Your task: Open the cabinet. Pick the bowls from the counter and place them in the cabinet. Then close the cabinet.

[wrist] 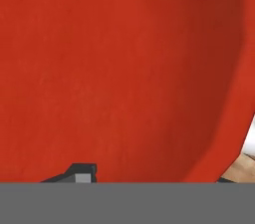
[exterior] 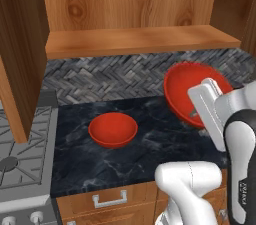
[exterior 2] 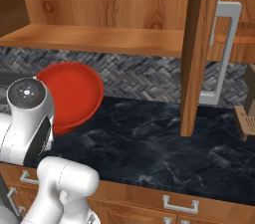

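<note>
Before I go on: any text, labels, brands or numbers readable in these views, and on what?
Arm: a small vertical marking on the dark forearm cover, too small and blurred to read.
Bowls, cabinet, counter, stove: no text, labels or numbers to be seen.

Cabinet (exterior: pixel 140 39) warm grained wood, matt; its handle (exterior 2: pixel 224 54) smooth silver metal; bowls (exterior: pixel 113 129) plain red, faintly glossy; counter (exterior: pixel 150 144) dark veined polished stone; backsplash (exterior: pixel 115 76) grey herringbone tile.
</note>
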Available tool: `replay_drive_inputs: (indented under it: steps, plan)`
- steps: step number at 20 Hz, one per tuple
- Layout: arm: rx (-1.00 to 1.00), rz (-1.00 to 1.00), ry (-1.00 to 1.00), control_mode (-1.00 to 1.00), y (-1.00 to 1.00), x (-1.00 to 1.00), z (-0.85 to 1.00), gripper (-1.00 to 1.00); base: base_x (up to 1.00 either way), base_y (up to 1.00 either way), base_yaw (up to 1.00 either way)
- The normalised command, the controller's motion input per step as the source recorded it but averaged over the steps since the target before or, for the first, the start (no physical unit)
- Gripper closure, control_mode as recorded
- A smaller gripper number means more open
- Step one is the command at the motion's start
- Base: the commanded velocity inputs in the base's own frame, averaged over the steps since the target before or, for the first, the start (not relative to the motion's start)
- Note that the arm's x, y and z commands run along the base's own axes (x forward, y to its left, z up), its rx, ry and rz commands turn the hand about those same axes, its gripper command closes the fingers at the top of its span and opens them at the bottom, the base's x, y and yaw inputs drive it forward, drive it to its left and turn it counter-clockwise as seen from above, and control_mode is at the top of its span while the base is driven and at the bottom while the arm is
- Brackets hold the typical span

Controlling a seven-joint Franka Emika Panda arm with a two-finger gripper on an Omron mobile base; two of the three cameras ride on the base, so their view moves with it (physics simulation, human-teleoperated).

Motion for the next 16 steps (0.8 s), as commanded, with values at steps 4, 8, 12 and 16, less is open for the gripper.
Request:
replay_drive_inputs:
  steps: [4, 8, 12, 16]
  plan:
    - [-0.02, 0.15, -0.07, -1.0, 0.0, -0.03, 0.33, 1.0, 0.0, 0.0, 0.0]
    - [0.0, 0.14, 0.0, -1.0, -0.03, 0.05, 0.17, 1.0, 0.0, 0.0, 0.0]
    - [0.0, 0.06, 0.0, -1.0, -0.17, 0.05, 0.02, 1.0, 0.0, 0.0, 0.0]
    - [0.0, 0.01, -0.16, -1.0, -0.07, 0.01, 0.13, 1.0, 0.0, 0.0, 0.0]
